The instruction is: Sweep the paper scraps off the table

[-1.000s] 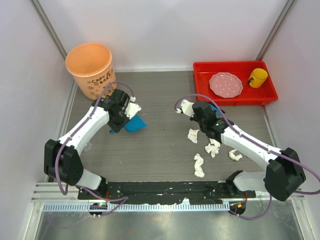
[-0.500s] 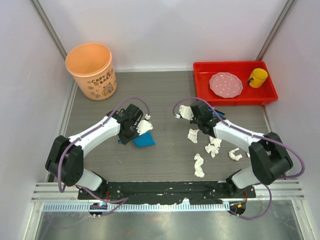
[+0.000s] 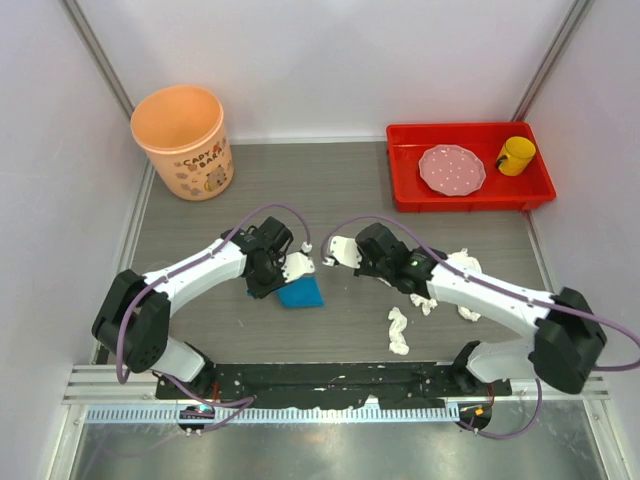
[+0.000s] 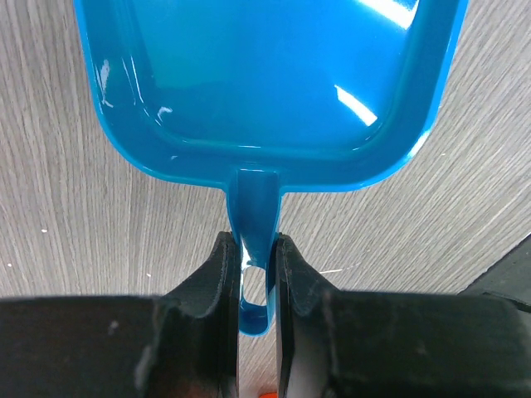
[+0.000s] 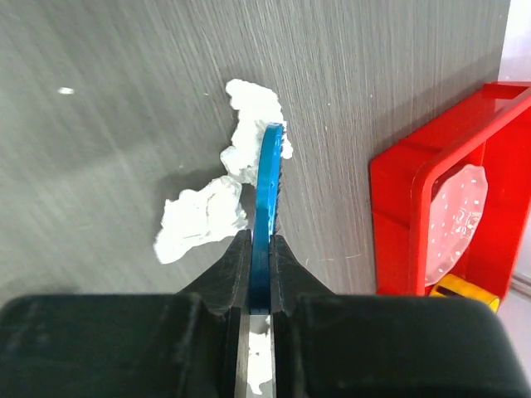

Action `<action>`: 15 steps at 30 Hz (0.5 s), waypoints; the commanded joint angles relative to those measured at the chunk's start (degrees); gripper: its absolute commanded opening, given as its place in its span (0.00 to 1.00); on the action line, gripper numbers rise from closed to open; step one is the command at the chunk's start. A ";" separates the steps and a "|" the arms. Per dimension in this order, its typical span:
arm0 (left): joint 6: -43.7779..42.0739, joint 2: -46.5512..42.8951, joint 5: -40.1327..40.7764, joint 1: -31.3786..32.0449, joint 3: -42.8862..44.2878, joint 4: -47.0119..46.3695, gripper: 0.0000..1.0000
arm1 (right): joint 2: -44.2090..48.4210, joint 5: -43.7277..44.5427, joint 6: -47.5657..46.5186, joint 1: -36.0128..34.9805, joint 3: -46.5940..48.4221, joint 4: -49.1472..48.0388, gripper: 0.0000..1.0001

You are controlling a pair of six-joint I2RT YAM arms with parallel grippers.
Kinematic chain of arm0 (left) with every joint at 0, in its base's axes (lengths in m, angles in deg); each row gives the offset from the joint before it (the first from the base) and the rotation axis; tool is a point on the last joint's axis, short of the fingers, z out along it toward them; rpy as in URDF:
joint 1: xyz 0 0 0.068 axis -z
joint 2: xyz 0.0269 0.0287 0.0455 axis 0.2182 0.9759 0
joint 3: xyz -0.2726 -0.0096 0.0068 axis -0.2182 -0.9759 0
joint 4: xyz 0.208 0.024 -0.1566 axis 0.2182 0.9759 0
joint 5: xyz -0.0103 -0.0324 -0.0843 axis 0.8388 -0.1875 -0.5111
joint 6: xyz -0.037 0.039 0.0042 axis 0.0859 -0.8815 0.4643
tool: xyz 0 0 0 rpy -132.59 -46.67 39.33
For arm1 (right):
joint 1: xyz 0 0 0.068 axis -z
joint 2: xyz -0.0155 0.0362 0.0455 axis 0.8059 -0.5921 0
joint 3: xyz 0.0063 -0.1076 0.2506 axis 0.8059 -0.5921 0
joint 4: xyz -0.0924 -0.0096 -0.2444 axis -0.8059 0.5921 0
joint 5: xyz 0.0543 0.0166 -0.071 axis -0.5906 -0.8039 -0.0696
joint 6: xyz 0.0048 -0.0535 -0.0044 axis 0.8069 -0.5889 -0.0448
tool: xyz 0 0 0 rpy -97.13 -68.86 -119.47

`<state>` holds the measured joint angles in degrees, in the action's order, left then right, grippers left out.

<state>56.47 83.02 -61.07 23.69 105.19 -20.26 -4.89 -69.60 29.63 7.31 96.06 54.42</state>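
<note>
On the dark grey wood-grain counter [image 3: 340,190], seen from above, crumpled white paper scraps [image 3: 398,330] lie right of the blue plastic dustpan [image 3: 300,293]. In the left wrist view, the left gripper [image 4: 251,249] clamps its handle. In the right wrist view, the right gripper [image 5: 255,249] pinches a thin blue sweeper blade [image 5: 267,178] by the scraps. A hasty stroke could scatter them past the pan.

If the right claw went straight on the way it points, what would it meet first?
Probably the paper scraps: the blue tool held in the right claw has its tip beside them. Depth is unclear.

Table [image 3: 340,190] carries paper scraps [image 3: 398,330]; tray [image 3: 470,204]; bucket [image 3: 196,176].
</note>
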 commanded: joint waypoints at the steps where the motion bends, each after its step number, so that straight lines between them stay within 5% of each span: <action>1: -1.13 -0.20 -2.73 0.27 1.29 -1.05 0.00 | 8.10 -1.23 11.36 -2.39 5.01 11.06 0.01; 6: -1.31 1.38 -1.42 0.27 2.51 -2.89 0.00 | 10.75 8.70 27.78 -2.30 16.60 18.27 0.01; 10: -1.57 5.06 -0.80 0.27 5.85 -4.39 0.00 | 5.23 24.42 55.54 -0.64 25.39 31.25 0.01; 12: -1.83 7.87 -0.71 0.36 8.75 -5.09 0.00 | 2.67 25.59 61.72 0.42 27.61 39.62 0.01; 15: -3.32 11.73 -0.01 0.36 12.18 -7.28 0.00 | 3.36 22.53 68.50 2.18 22.88 38.94 0.01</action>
<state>55.69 90.80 -61.66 23.78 112.39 -22.86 -0.24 -50.94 79.85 7.76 122.47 83.31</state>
